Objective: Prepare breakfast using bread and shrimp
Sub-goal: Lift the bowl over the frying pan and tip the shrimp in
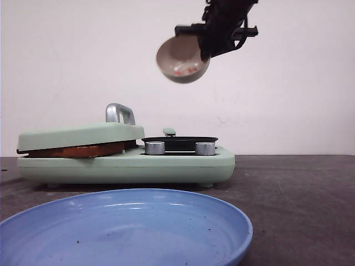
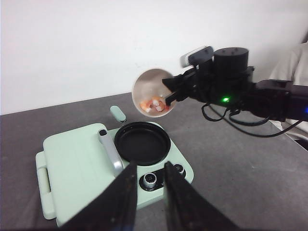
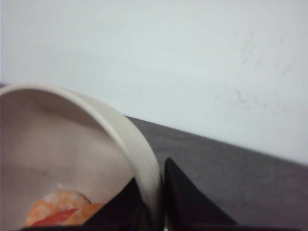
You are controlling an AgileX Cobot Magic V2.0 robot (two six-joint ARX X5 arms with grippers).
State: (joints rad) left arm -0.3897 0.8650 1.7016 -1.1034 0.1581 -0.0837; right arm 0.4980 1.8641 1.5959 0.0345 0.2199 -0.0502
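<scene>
White wall behind; right gripper [image 2: 169,96] pinches bowl [image 2: 144,86] holding shrimp [image 2: 153,105].

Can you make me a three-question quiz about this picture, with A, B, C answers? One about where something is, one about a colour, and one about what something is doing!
1. Where is the small bowl?
A. On the blue plate
B. Held up in the air above the black pan
C. Under the green lid

2. What colour is the big plate in front?
A. Blue
B. Red
C. Yellow

3. What is the right gripper doing?
A. Hanging open with nothing in it
B. Pressing a silver knob
C. Pinching the bowl's rim

Answers:
1. B: the bowl hangs tilted over the pan, with shrimp inside.
2. A: the plate is plainly blue.
3. C: its fingers clamp the rim from both sides.
</scene>
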